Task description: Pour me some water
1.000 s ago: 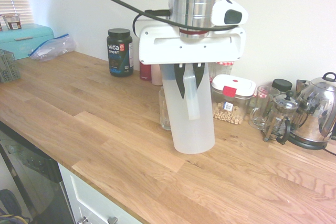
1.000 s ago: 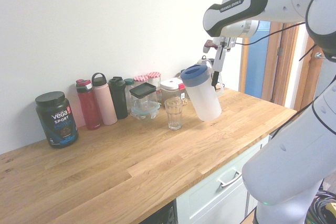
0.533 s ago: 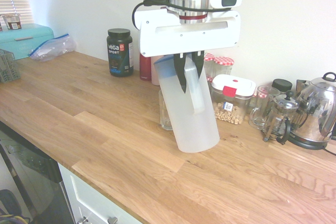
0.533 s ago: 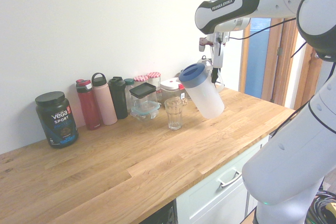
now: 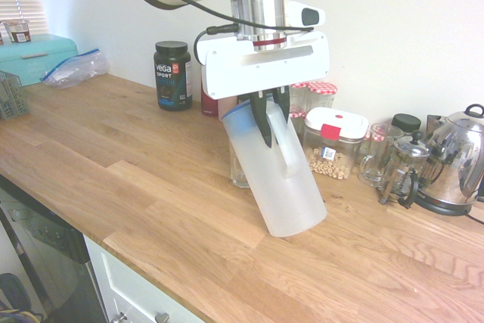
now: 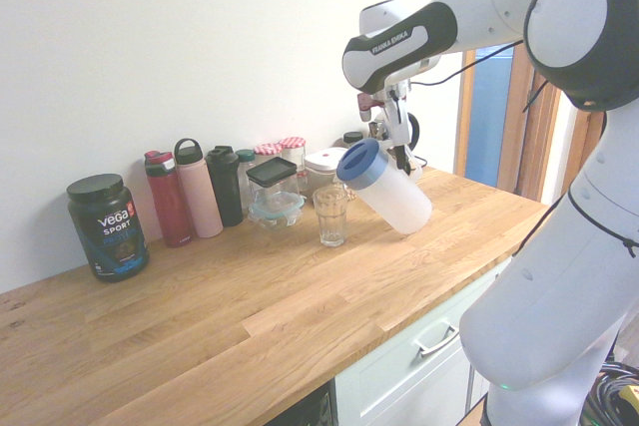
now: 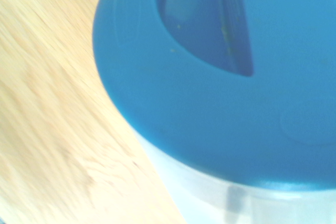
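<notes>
Centre frame: gripper (image 5: 271,120) clamped on handle of translucent pitcher (image 5: 281,184) with blue lid (image 6: 357,164), tilted above wooden counter (image 5: 113,179), lid leaning over drinking glass (image 6: 330,214).

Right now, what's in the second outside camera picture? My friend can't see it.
The robot's gripper holds a frosted jug with a blue lid, tipped toward a clear glass on a wooden counter. Bottles and jars line the wall behind.
</notes>
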`<state>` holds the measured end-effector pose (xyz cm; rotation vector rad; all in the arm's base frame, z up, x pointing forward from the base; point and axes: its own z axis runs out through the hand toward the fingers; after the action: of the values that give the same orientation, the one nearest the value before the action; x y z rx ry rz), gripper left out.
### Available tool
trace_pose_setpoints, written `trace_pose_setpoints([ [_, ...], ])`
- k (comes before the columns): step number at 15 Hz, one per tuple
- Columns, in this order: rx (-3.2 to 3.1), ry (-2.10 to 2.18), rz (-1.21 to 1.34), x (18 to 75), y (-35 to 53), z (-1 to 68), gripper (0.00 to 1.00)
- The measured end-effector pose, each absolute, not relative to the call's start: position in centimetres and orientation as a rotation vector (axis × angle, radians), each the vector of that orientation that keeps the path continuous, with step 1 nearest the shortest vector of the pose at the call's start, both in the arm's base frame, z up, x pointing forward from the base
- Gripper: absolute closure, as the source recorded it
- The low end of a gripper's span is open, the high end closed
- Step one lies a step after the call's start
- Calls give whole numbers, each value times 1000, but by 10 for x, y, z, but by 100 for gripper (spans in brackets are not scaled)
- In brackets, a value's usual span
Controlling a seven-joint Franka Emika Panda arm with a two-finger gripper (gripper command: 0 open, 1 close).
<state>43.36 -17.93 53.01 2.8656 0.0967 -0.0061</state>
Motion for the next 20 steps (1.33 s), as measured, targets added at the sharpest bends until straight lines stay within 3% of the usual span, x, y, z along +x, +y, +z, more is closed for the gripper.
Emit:
trace_pose_setpoints([
  [20,2521,200,-180,471,-127,547,100],
])
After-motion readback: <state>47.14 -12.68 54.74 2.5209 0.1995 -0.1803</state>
